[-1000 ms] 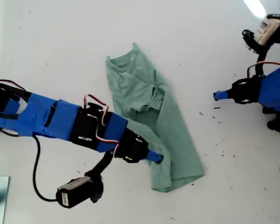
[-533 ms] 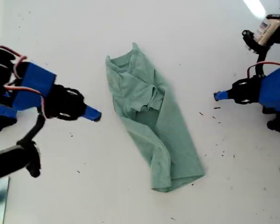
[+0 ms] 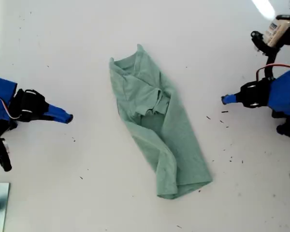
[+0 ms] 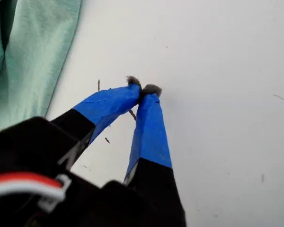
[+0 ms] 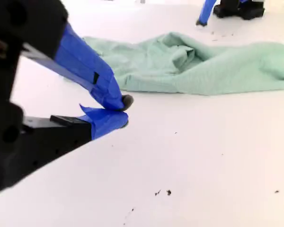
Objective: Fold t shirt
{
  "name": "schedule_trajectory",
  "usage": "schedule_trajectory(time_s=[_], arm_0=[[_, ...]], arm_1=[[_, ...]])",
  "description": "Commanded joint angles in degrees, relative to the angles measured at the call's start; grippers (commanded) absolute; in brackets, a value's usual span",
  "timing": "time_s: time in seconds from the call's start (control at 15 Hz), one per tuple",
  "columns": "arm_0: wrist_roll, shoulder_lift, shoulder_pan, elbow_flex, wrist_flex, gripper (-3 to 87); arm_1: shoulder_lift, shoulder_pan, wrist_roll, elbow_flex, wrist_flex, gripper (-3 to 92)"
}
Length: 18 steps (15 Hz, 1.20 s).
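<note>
Shirt collar visible; sleeves indistinct.

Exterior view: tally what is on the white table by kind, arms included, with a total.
Pale sage-green cloth t shirt: 1
Blue-taped robot grippers: 2, my first gripper at the exterior view's right and my second gripper at its left, both shut and empty
Total: 3
</note>
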Motion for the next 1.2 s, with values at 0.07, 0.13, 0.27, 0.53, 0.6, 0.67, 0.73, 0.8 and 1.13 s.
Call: schedule_trajectory(time_s=[0.07,0.13,0.27,0.53,0.6,0.67,0.73,0.8,1.13], arm_0=[[-0.53,1.05,0.09,0.70,-0.26,-0.3],[-1.05,1.49,0.26,-0.70,-0.09,-0.3],[-3.43,-6.59,1.67,-11.07,-3.43,-0.3],[1.67,-74.71,9.93,-73.04,1.41,-0.3],[6.15,-88.86,11.43,-88.51,1.85,-0.3],[12.92,-101.78,12.57,-101.87,0.79,-0.1],[16.87,-113.38,13.97,-115.22,1.41,15.9],[18.72,-123.57,14.59,-126.65,2.72,20.6],[19.60,-143.44,12.30,-133.07,-4.39,23.8]], arm_1=[[0.97,-0.53,0.79,2.81,0.00,2.5],[0.97,-2.02,1.67,1.67,-0.26,2.5],[-10.81,-7.29,5.01,-13.18,0.70,2.6],[-56.43,-20.13,4.83,-68.29,16.00,2.5],[-64.51,-22.76,3.96,-78.84,21.09,2.5],[-70.05,-25.40,3.43,-86.40,24.52,5.4],[-71.54,-27.51,2.81,-88.68,24.61,16.0],[-71.10,-29.18,3.25,-87.98,24.26,22.0],[-71.28,-37.18,8.44,-78.22,20.39,30.5]])
